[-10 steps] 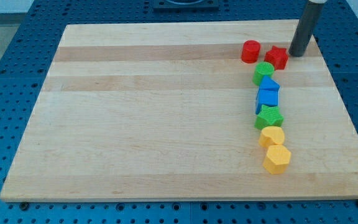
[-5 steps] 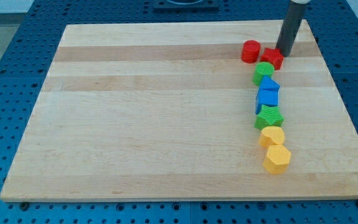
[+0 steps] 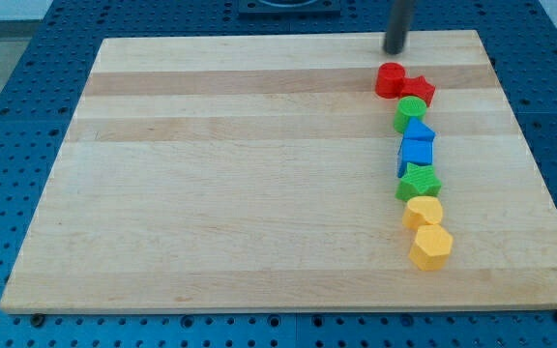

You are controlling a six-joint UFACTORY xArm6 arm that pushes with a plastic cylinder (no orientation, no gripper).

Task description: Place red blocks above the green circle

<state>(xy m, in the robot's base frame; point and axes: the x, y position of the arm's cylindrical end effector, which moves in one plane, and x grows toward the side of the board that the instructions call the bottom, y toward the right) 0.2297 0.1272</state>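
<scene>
A red cylinder [image 3: 390, 80] and a red star-shaped block [image 3: 419, 91] sit touching each other near the board's top right. The green circle [image 3: 410, 113] lies just below them, touching the red star. My tip [image 3: 395, 51] is above the red cylinder, near the board's top edge, clear of both red blocks.
Below the green circle runs a column of blocks: a blue triangle-like block [image 3: 419, 131], a blue cube [image 3: 416, 154], a green star [image 3: 418, 181], a yellow round block [image 3: 423, 211] and a yellow hexagon [image 3: 431, 246]. The wooden board [image 3: 240, 174] lies on a blue perforated table.
My tip moved from the right of the red star up and left to above the red cylinder. The red star slid left and now touches the cylinder.
</scene>
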